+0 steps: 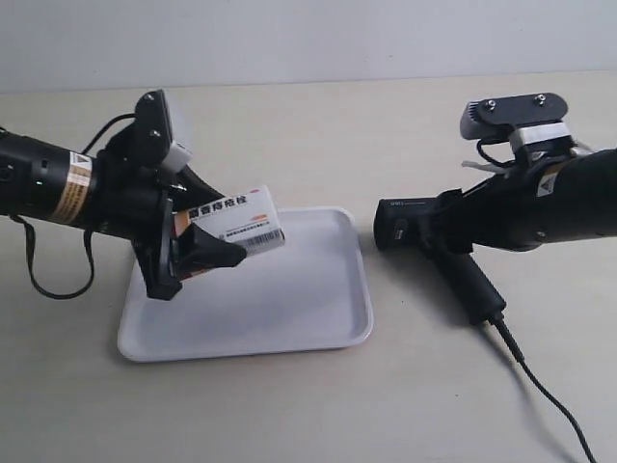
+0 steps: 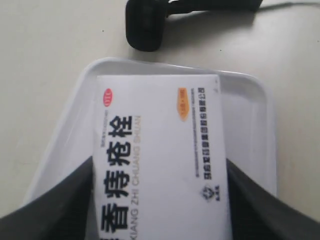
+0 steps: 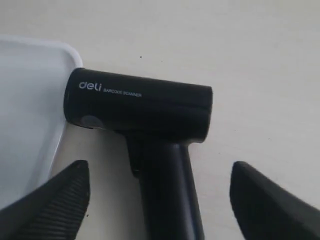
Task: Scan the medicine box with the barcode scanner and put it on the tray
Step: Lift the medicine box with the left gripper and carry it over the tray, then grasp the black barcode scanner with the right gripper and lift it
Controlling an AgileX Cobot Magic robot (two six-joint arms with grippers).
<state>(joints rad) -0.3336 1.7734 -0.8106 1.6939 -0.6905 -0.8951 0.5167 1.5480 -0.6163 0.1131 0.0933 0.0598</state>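
The medicine box (image 1: 241,220), white with black Chinese lettering and a barcode, hangs tilted over the white tray (image 1: 289,309). My left gripper (image 1: 217,236) is shut on it. In the left wrist view the box (image 2: 160,150) fills the gap between the two dark fingers (image 2: 60,205), with the tray (image 2: 250,125) beneath. The black barcode scanner (image 1: 410,230) lies on the table just right of the tray. My right gripper (image 3: 160,190) is open, its fingers on either side of the scanner's (image 3: 140,105) handle and apart from it.
The scanner's black cable (image 1: 540,386) trails from the handle toward the front right of the table. The scanner's head (image 2: 145,25) sits close to the tray's edge (image 3: 30,100). A pale wall runs behind the beige table.
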